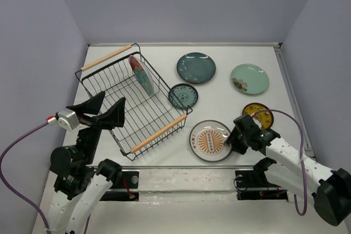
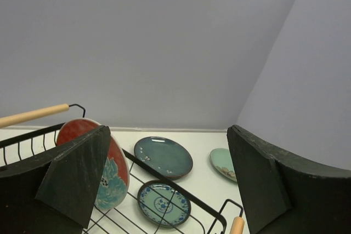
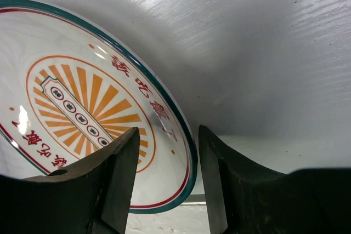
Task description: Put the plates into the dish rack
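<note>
My overhead camera looks down from the near edge across the whole table. My left wrist view rides high, facing the back wall over the dish rack. My right wrist view sits close against the cream-orange plate. Both also show overhead.

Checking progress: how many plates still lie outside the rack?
5: dark teal plate at back, mint plate back right, small patterned plate beside the dish rack, yellow plate right, cream-orange plate in front. None appears hidden.

Left pincer raised, jaws spread wide, right pincer low, angled downward, jaws half-parted
</note>
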Tool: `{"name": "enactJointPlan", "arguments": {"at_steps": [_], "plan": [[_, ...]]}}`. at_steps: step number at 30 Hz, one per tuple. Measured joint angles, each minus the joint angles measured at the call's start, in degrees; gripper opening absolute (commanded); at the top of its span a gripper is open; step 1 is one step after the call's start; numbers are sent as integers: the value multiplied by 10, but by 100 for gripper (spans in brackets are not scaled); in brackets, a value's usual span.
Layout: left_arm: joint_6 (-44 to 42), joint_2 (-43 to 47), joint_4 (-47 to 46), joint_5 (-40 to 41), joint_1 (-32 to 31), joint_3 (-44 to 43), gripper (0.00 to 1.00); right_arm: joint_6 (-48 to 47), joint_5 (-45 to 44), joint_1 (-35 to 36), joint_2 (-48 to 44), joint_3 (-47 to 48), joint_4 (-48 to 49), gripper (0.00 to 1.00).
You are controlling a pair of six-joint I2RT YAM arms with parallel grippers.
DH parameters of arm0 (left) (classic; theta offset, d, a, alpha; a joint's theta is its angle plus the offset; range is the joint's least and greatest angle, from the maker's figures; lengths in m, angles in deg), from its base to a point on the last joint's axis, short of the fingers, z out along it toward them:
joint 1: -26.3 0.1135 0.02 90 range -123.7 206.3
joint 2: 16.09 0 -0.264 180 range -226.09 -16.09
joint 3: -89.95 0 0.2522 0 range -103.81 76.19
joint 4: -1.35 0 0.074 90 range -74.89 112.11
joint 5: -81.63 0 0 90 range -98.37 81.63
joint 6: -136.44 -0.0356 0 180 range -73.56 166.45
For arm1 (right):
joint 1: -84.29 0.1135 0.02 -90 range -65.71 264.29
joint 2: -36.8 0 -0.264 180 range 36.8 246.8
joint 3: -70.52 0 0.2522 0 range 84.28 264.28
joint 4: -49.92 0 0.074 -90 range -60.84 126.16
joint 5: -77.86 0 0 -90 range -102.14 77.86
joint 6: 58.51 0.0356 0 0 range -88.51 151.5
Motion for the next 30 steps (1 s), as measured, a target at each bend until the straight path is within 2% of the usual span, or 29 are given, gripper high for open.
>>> {"name": "enactJointPlan", "arguments": {"at_steps": [6,8,9,10,16,24,30], "plan": [[0,0,0,0,0,0,99,24,7,0,-23,-19,14,47],[0,0,0,0,0,0,99,29,15,0,-20,-22,28,39],[0,0,0,0,0,0,99,34,23,0,-14,-25,42,29],[0,0,0,0,0,0,99,38,28,0,-9,-28,54,24],[0,0,0,0,0,0,99,55,35,0,-27,-32,81,7],[0,1,0,0,0,0,99,33,-43,0,-76,37,-17,7],[0,1,0,0,0,0,99,-40,-134,0,-114,145,-109,7]]}}
